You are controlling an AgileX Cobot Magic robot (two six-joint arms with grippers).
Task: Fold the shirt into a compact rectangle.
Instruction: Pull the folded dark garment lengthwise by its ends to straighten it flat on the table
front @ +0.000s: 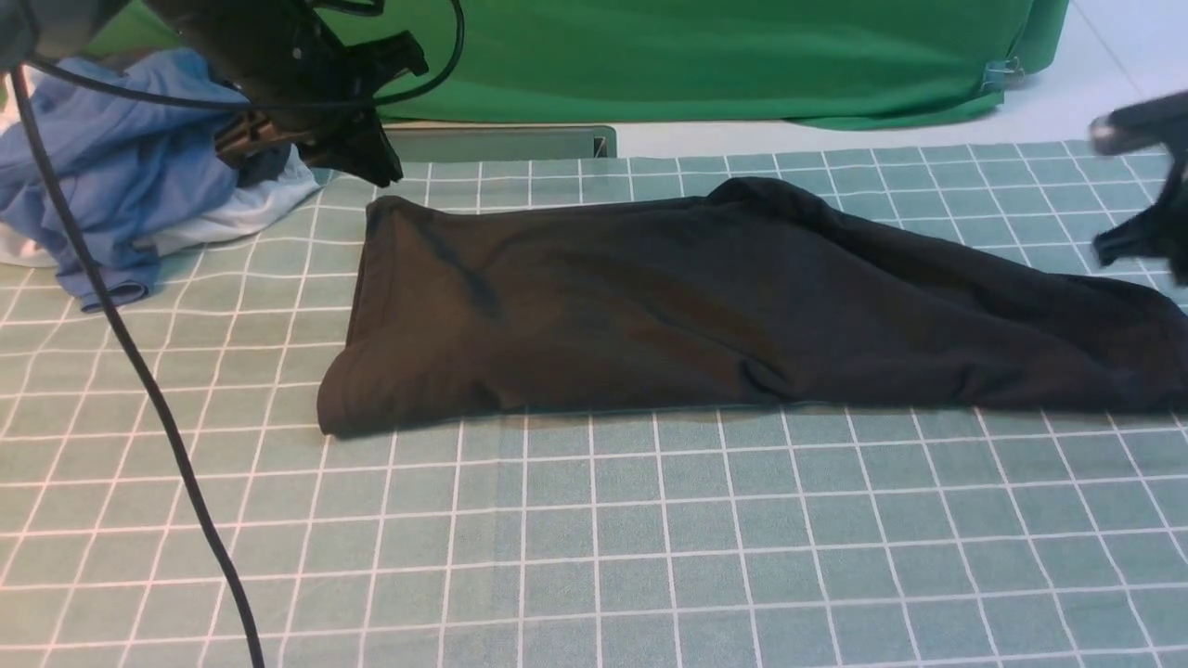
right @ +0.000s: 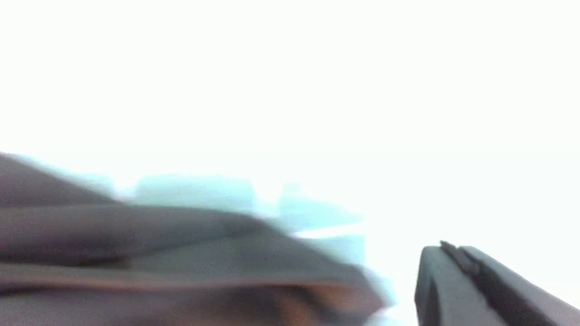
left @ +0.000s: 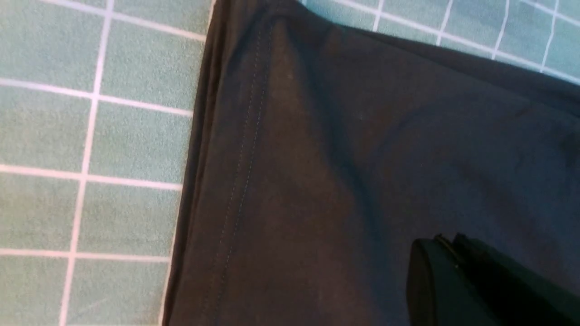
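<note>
Though it has been brought into a long band, the shirt (front: 705,306) is not a compact rectangle. It lies flat across the middle of the checked tablecloth (front: 594,538), its left end fairly square. Its far edge rises to a soft hump near the centre, and its right end runs on to the frame's right edge in the front view. No print or label shows on the upturned side. The left claw (front: 376,162) hangs just above and behind the shirt's far left corner. In the left wrist view its fingers (left: 426,271) are pressed together over the black knit, and no cloth can be seen between them. That view also shows the stitched hem (left: 244,172) running along the shirt's edge, with bare checks beside it. The right claw (right: 446,253) appears in the front view only as a dark blur at the far right, above the shirt's right end. The right wrist view is washed out and smeared, yet the jaws there meet tip to tip with nothing in them, and the shirt's folds lie off to one side, apart from them. A cable (front: 139,371) trails from the left arm down across the near left of the tablecloth. Blue and white clothes (front: 121,176) are heaped at the far left, clear of the shirt, and a green cloth (front: 705,56) hangs along the back.
</note>
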